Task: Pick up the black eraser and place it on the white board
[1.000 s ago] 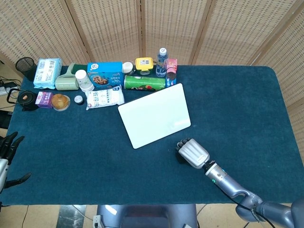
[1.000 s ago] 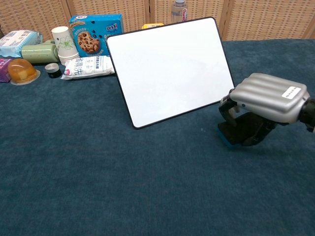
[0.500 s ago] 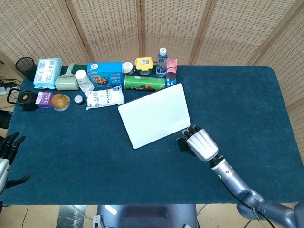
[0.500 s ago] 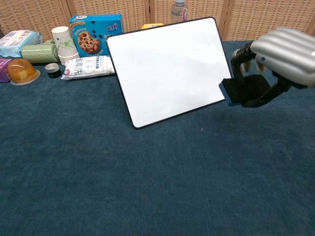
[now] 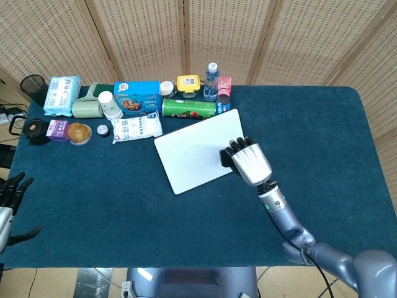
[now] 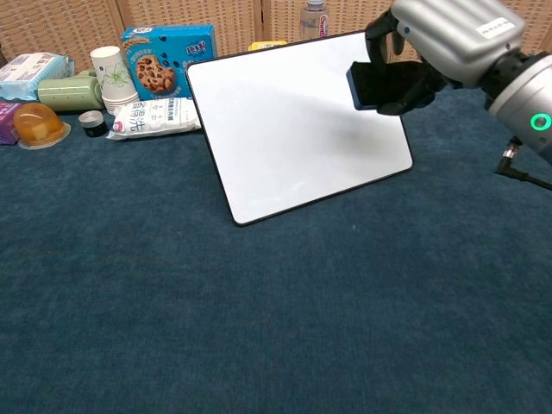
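Right now your right hand (image 6: 431, 43) has its fingers wrapped around the black eraser (image 6: 371, 84), held above the white board's (image 6: 285, 129) right side; it looks light and slightly soft, so keep gripping its long edges, while your left hand (image 5: 9, 198) hangs with fingers spread, holding nothing.

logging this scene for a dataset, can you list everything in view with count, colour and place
flat rectangular white board: 1, white, table centre
black block eraser: 1, black, held above the board's right side
blue cookie box: 1, blue, back left
green lying can: 1, green, behind the board
clear water bottle: 1, clear, back edge
white pouch: 1, white, left of the board
wrapped tissue pack: 1, pale blue, far back left
left hand: 1, black, left table edge, holding nothing
right hand: 1, silver, grips the eraser
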Tool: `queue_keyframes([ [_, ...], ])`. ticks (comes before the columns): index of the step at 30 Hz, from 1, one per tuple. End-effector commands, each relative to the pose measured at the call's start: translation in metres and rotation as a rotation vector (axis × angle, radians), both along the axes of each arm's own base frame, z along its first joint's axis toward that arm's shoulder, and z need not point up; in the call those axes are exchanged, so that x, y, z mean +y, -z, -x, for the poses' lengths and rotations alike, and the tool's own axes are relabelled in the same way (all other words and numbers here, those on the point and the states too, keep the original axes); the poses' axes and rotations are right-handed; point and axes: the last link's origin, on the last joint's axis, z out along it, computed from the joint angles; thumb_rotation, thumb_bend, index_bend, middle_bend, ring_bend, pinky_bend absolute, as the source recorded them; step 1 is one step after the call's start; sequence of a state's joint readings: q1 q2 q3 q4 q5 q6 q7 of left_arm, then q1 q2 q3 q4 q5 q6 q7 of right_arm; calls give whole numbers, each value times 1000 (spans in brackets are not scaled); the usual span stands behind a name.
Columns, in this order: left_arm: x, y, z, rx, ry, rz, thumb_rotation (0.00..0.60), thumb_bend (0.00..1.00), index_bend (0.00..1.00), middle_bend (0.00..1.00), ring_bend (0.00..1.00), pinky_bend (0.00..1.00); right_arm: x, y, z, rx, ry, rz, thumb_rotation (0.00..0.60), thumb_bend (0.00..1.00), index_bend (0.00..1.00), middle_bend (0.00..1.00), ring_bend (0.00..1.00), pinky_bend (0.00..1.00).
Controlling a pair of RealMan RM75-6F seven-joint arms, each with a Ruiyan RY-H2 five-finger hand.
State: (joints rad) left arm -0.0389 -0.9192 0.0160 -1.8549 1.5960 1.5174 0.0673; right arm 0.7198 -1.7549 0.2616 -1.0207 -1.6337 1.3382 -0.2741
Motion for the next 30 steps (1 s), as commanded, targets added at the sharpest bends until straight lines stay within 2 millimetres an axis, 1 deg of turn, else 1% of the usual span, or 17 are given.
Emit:
queue_keyframes([
  [1, 1, -1, 0, -3, -1, -2, 600, 83, 0, 0, 0, 65, -8, 6, -18, -6, 6, 24, 600, 163, 605, 583, 498, 577],
  [6, 2, 0, 1, -2, -5, 7, 600, 83, 0, 0, 0, 65, -16, 17, -42, -2, 12, 61, 600, 163, 606, 583, 500, 578],
  [17, 9, 0, 4, 2, -17, 19, 600, 83, 0, 0, 0, 65, -33, 40, -70, 46, 54, 95, 600, 163, 605, 583, 503, 580],
  [24, 10, -4, 5, -15, -19, 17, 600, 83, 0, 0, 0, 65, -41, 52, -84, 75, 68, 98, 600, 163, 605, 583, 503, 582],
  [30, 11, -6, 6, -27, -20, 22, 600, 83, 0, 0, 0, 65, -43, 60, -85, 73, 78, 90, 600, 163, 605, 583, 503, 583],
])
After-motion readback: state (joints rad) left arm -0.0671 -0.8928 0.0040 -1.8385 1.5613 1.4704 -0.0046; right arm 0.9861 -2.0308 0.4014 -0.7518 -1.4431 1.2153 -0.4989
